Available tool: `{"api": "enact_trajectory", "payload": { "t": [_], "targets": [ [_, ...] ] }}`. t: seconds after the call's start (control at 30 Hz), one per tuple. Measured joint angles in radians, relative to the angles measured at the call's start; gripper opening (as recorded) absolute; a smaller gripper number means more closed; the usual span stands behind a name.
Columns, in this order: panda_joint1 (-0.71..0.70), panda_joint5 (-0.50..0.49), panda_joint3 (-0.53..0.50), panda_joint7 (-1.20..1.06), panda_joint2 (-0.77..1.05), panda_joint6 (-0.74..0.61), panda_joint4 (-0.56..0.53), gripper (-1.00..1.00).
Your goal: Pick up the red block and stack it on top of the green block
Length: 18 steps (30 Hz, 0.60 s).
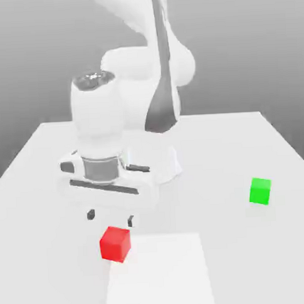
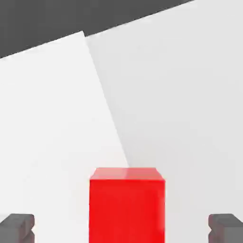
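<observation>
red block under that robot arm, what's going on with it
The robot arm has its gripper open above the red block, with its two fingers to either side of the block in the hand view and nothing held yet. The red block sits at the edge of the white patch on the table. The green block, which the red one is meant to go on top of, stands apart toward the exterior view's right, with nothing on it.

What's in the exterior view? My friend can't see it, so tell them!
A white robot arm's open gripper hovers above a small red cube at a pale square's edge. A small green cube sits toward the exterior view's right.
</observation>
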Motion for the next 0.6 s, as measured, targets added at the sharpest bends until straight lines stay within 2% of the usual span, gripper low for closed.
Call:
{"api": "enact_trajectory", "payload": {
  "t": [0.1,0.13,0.37,0.6],
  "targets": [
    [-0.028,0.042,0.037,-0.031,0.109,0.092,0.014,0.00],
    [-0.041,0.052,0.052,-0.038,0.144,0.122,0.018,-1.00],
    [-0.046,0.050,0.057,-0.036,0.151,0.128,0.019,-1.00],
    [-0.042,-0.023,0.036,0.014,-0.073,-0.062,-0.013,-1.00]
  ]
}}
